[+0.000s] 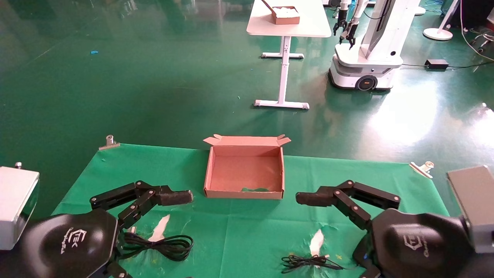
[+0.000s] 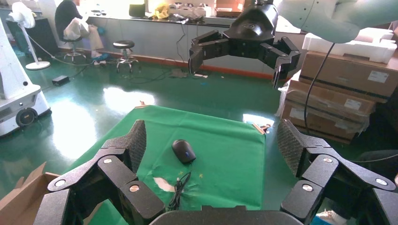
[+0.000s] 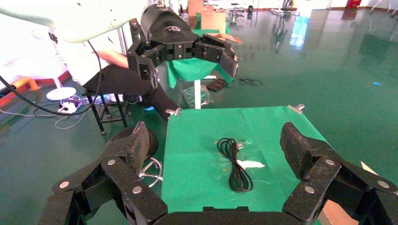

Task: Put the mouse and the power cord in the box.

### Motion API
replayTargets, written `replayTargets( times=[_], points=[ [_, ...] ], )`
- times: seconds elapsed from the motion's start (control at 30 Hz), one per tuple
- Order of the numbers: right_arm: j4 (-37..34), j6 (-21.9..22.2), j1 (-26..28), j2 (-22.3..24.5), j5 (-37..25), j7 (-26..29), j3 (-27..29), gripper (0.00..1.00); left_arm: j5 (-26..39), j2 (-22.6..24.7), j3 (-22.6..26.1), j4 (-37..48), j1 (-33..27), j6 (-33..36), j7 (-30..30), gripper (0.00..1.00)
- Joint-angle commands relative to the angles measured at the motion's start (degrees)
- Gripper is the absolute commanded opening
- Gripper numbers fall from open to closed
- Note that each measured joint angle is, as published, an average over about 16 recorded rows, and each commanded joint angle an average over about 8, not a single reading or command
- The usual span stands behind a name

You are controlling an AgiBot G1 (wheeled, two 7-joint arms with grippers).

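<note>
Both our hands, left hand [image 1: 181, 197] and right hand [image 1: 307, 198], hover wide open and empty beside the box [image 1: 244, 192]. Box holds nothing. Power cord [image 1: 170, 246] and mouse [image 2: 183, 151] lie on the bench [image 1: 247, 231]; nothing is packed yet.

A desk under a green cloth [image 1: 231, 239] carries an open, shallow brown cardboard box [image 1: 244, 173] at its far middle. Nearer than the box, a looped thick black cable [image 1: 166, 246] lies leftward; a small black oval mouse [image 2: 183, 151] with thin bundled wire [image 1: 307, 262] lies rightward.
</note>
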Motion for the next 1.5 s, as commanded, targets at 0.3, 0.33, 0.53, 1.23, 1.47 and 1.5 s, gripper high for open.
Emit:
replayTargets(
  times=[0.3, 0.33, 0.53, 1.23, 1.47, 1.5],
  points=[
    [0.00, 0.00, 0.00, 0.00, 0.00, 0.00, 0.00, 1.00, 0.00, 0.00, 0.00, 0.00, 0.00, 0.00, 0.00, 1.00],
    [0.00, 0.00, 0.00, 0.00, 0.00, 0.00, 0.00, 1.00, 0.00, 0.00, 0.00, 0.00, 0.00, 0.00, 0.00, 1.00],
    [0.00, 0.00, 0.00, 0.00, 0.00, 0.00, 0.00, 1.00, 0.00, 0.00, 0.00, 0.00, 0.00, 0.00, 0.00, 1.00],
    [0.35, 0.01, -0.26, 0.72, -2.00, -0.06, -0.68, 1.00, 1.31, -0.31, 0.45, -0.34, -0.01, 0.12, 0.23, 1.00],
    [2.87, 0.16, 2.17, 3.19, -15.35, 0.62, -5.11, 1.00, 21.16, -0.31, 8.09, -3.30, -5.18, 0.03, -1.70, 1.00],
    [3.28, -0.12, 3.29, 3.22, -18.27, 0.82, -6.19, 1.00, 25.30, 0.29, 9.76, -3.58, -6.78, 0.10, -2.44, 1.00]
  ],
)
